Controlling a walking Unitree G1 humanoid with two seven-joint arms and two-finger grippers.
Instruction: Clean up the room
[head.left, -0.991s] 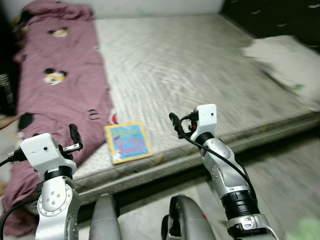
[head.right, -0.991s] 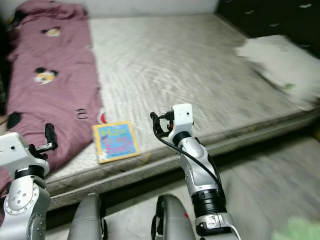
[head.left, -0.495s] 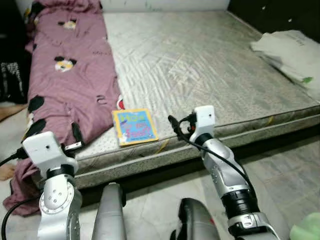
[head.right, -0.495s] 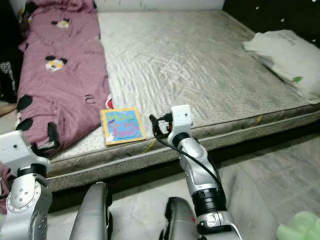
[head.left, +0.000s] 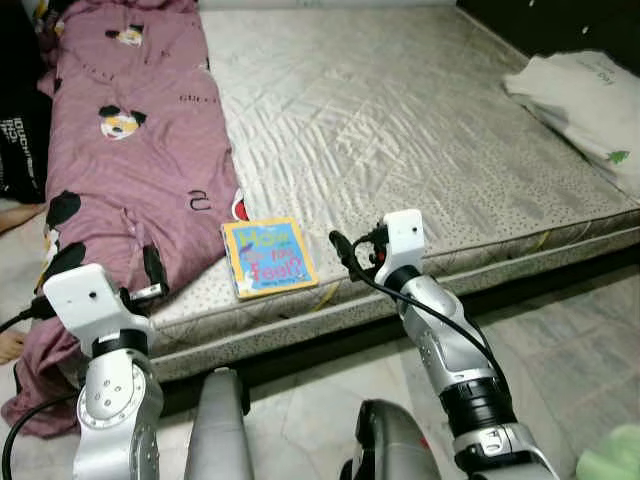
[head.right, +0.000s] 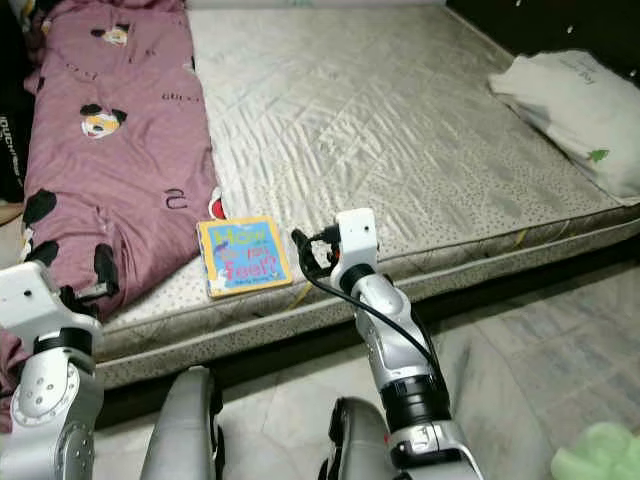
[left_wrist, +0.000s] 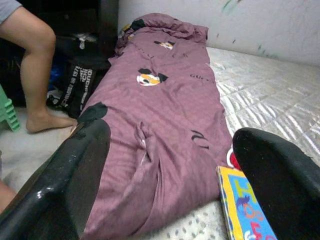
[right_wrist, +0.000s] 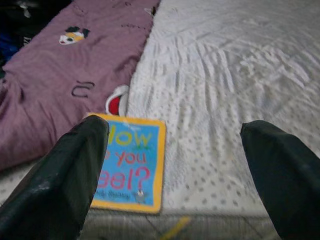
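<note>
I am holding the right claw (head.left: 345, 252), fingers apart, just beside the book (head.left: 268, 257) on the bed (head.left: 420, 130); left claw (head.left: 152, 272), also apart, is hanging farther off.

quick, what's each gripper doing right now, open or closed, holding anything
Left gripper: open, holding nothing, over the purple blanket.
Right gripper: open, holding nothing, facing the book on the mattress.

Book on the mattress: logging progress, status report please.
Both grippers, left and right, open, empty. Yellow-bordered picture book flat near mattress edge, untouched. Maroon blanket beside it.
</note>
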